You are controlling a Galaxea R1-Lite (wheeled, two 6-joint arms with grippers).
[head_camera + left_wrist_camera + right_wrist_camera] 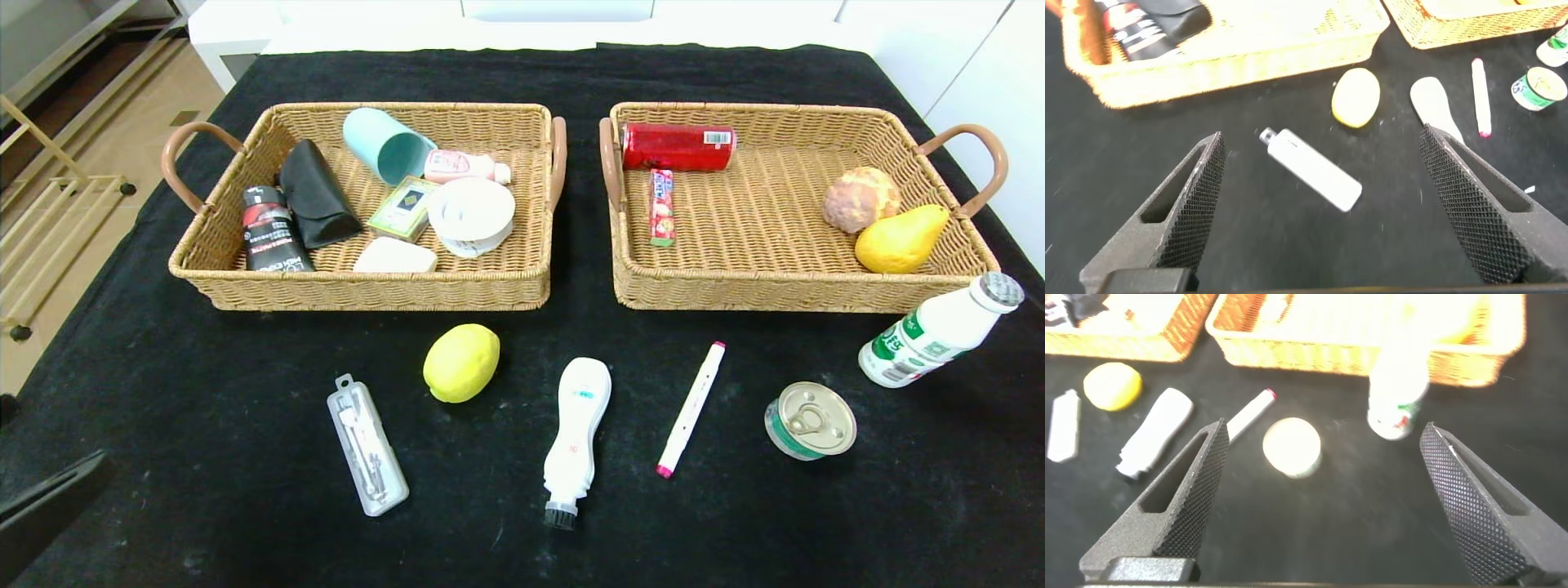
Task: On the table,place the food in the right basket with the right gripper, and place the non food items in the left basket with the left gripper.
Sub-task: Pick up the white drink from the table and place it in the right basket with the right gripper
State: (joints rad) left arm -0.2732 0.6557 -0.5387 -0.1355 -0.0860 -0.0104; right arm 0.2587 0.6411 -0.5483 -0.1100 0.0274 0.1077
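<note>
right gripper fingers spread, tin, milk bottle

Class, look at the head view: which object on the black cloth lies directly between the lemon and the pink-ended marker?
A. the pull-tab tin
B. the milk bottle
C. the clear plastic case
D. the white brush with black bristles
D. The white brush lies on the cloth with the lemon on its left and the marker on its right; the tin, the case and the milk bottle all sit outside that gap.

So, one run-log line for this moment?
left claw: open, in air left of case | right claw: open, in air | lemon, brush, marker, milk bottle: on table
</note>
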